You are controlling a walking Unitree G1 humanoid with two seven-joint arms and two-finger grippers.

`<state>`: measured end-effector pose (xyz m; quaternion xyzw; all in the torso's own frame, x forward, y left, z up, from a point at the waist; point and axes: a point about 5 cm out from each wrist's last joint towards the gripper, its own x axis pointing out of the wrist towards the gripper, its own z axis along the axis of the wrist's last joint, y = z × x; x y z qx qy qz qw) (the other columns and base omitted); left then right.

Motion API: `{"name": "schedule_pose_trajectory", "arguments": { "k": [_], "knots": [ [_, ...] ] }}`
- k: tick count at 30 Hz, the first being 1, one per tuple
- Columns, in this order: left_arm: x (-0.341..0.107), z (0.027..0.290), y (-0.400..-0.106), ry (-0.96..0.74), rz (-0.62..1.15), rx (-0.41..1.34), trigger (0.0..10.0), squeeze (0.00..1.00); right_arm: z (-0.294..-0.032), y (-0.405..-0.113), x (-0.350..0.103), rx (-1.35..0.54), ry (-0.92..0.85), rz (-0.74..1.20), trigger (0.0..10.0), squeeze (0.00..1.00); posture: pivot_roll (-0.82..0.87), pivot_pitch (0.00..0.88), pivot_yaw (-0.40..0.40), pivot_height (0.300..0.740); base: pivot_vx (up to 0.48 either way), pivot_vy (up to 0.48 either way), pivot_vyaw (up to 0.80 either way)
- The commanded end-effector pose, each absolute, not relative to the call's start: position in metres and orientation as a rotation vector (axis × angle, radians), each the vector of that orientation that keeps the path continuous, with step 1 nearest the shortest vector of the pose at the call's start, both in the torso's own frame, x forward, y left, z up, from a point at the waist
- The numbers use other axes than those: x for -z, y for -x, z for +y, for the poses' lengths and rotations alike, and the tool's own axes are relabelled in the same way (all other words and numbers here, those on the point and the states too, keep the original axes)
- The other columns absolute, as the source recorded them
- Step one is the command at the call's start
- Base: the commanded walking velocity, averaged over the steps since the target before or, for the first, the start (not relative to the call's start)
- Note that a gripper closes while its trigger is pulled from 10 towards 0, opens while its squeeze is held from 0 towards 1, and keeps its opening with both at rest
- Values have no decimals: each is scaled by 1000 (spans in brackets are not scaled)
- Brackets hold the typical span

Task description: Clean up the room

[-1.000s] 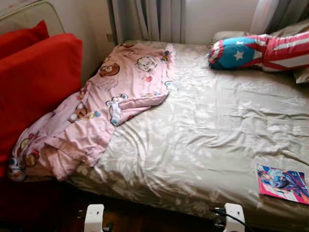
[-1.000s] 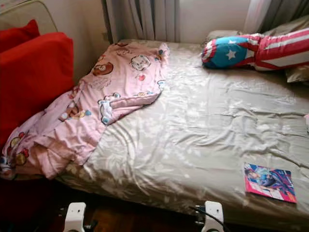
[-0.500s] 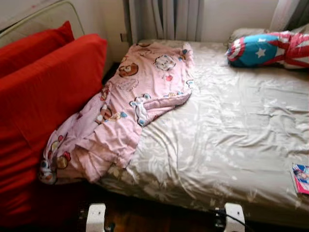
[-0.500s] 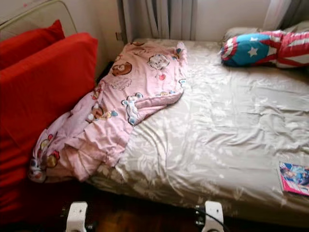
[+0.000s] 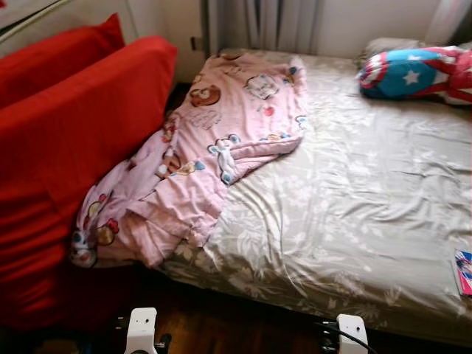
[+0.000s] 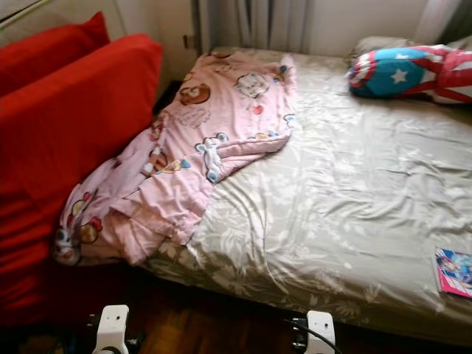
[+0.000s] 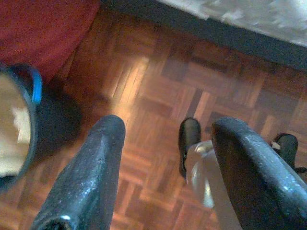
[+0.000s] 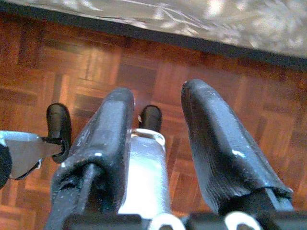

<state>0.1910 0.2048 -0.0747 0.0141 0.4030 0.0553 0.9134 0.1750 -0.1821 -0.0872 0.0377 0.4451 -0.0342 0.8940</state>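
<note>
The bed (image 5: 354, 221) is the largest thing, lying ahead of both grippers and covered by a beige sheet with a pale leaf pattern, wrinkled across its middle. Its near edge runs just beyond the left gripper (image 7: 168, 158) and the right gripper (image 8: 158, 139), which both hang low over the parquet floor (image 8: 72, 62) in front of the bed.

Ahead of the left gripper and off to its left stands a red folded mattress, upright against the side of the bed.

A pink blanket (image 5: 214, 147) printed with cartoon animals lies crumpled ahead of the left gripper, spread from the far left corner of the bed toward the near edge, where it bunches against the red mattress.

Far ahead of the right gripper, at the head of the bed, rests a striped pillow (image 5: 420, 72) in blue, red and white with a white star.

Ahead and to the right of the right gripper, near the bed's front edge, lies a colourful magazine (image 6: 453, 271), cut off by the frame.

The left gripper has its two black fingers (image 7: 91, 177) spread apart with nothing between them; a round blue-rimmed object (image 7: 19, 124) sits on the floor close beside it. The right gripper likewise has its fingers (image 8: 211, 153) parted, holding nothing.
</note>
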Motion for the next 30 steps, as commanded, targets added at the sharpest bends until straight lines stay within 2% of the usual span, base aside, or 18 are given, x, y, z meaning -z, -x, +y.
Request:
{"name": "schedule_pose_trajectory", "arguments": {
  "k": [1, 22, 30],
  "knots": [
    [78, 207, -184, -37, 861, -118, 10000, 0, -179, -170, 90, 62, -81, 936, 10000, 0, -6, 98, 22, 740, 0, 0, 800],
    [82, 206, -176, -20, 870, -136, 10000, 0, -179, -167, 91, 54, -77, 945, 10000, 0, -4, 93, 16, 740, 0, 0, 800],
    [81, 206, -177, -10, 871, -147, 10000, 0, -182, -168, 90, 66, -74, 941, 10000, 0, -8, 107, 0, 740, 0, 35, 60]
  ]
}}
